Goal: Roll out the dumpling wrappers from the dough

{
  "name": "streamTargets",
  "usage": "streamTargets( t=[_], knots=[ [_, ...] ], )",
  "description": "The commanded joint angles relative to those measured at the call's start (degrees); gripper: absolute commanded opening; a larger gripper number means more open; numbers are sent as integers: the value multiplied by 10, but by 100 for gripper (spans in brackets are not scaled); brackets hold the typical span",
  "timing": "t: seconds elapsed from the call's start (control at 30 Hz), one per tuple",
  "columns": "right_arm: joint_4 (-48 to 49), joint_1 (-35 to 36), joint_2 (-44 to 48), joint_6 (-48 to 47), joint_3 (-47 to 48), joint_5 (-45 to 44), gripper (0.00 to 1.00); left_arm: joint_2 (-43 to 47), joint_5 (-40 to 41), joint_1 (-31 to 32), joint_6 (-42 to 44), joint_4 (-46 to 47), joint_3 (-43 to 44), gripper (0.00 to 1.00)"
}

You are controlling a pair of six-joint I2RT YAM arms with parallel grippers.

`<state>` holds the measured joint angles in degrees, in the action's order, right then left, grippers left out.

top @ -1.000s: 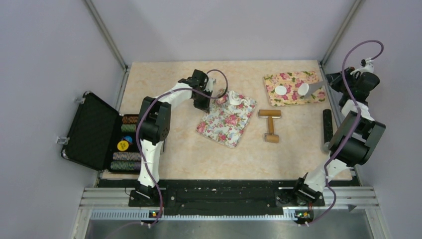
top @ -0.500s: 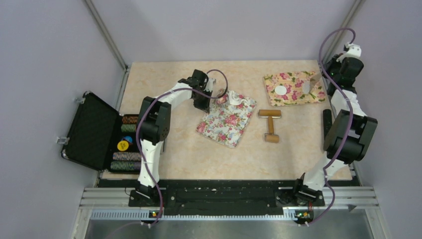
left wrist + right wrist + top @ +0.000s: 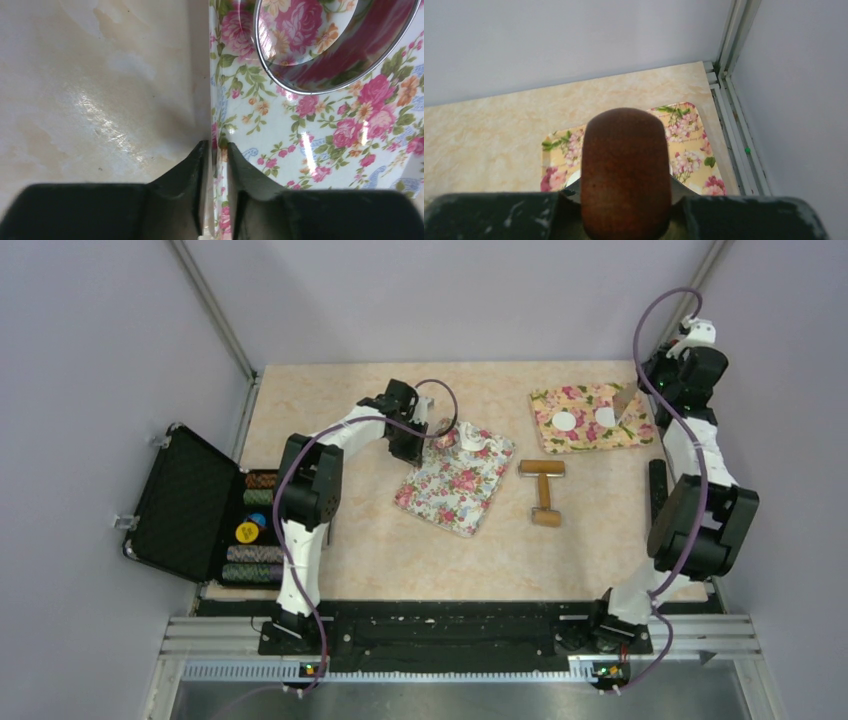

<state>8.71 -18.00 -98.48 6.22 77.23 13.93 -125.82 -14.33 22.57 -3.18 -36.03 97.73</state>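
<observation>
Left end effector (image 3: 216, 146) is set astride an edge of the white floral mat (image 3: 310, 135), jaws a sliver apart with the edge in the slot. Whether the edge is pinched or loose cannot be told. The placement is judged to be for tugging the mat, with the glass bowl (image 3: 325, 75) on it, into position. Right end effector (image 3: 625, 212) is clamped on a wooden-handled tool (image 3: 625, 150), seemingly a scraper, and is raised by the right end of the yellow floral mat (image 3: 585, 440), judged to keep the blade off the dough. 2 dumpling wrappers (image 3: 565, 421) are laid flat on that mat, side by side, not touching. Roller (image 3: 541, 490) is lying on the surface (image 3: 500, 390) between the 2 mats, ungripped.
</observation>
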Motion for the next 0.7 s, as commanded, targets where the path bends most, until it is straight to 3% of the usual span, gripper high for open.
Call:
streamTargets(
  t=[0.0,0.13,0.3,0.43,0.47,0.67],
  knots=[
    [-55,24,131,-82,-36,73,0,32,4,-12,18,-17,-6,32],
    [-84,56,244,-159,-138,87,0,66,6,-25,51,-16,-20,58],
    [-180,96,351,-240,-193,103,0,123,-15,-52,74,-15,-47,89],
    [-225,137,433,-316,-237,64,0,183,-42,-63,100,-20,-85,96],
    [-246,144,462,-340,-264,45,0,225,-49,-66,117,-22,-128,99],
    [-200,145,528,-429,-391,8,0,316,-95,-99,161,-54,-209,99]
  ],
)
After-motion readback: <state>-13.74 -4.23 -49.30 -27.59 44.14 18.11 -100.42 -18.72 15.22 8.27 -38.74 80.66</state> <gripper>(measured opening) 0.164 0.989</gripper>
